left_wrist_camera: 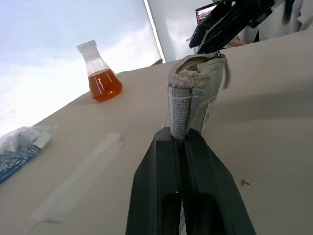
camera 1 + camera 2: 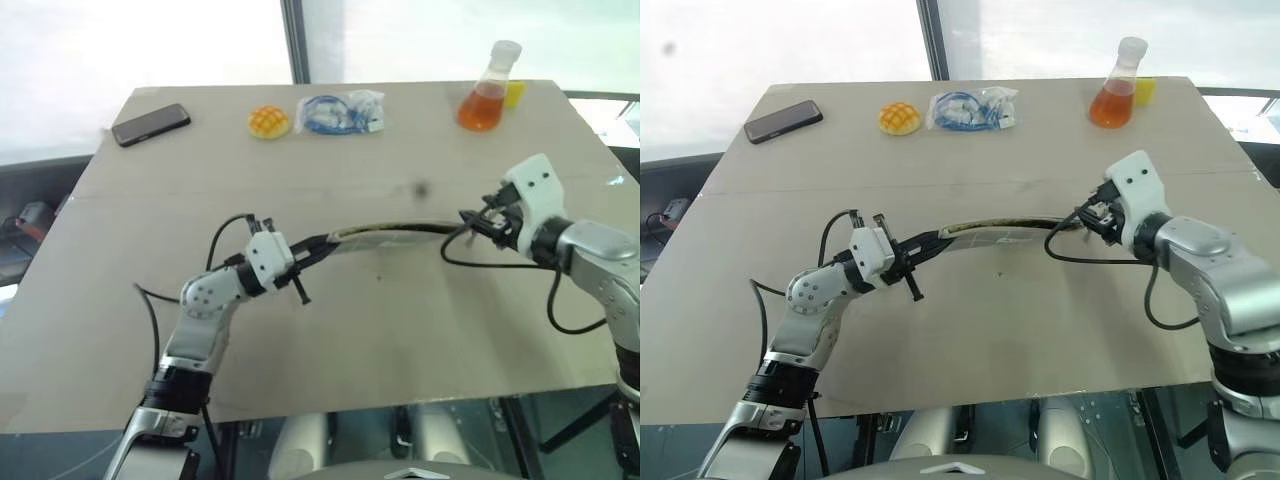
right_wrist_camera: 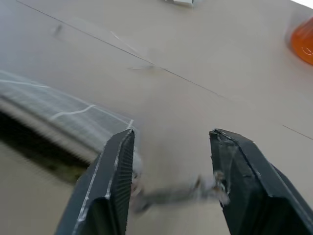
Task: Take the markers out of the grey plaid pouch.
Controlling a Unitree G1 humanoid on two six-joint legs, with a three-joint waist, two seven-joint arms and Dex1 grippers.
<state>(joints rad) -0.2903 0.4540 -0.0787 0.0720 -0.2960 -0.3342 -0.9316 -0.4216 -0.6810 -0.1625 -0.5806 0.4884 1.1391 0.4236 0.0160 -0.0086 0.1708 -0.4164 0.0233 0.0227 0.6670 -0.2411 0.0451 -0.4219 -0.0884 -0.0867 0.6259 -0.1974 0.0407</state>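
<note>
Bare table (image 2: 400,330) before pouch (image 2: 385,238)

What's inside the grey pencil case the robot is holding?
The grey plaid pouch is clamped at one end by the left hand. At its open far end, just a bit of yellowish lining shows. The fabric hides anything deeper, so I can't see markers.

Parted right gripper (image 3: 171,169) beside blurred, apparently plaid pouch (image 3: 63,115).
</note>
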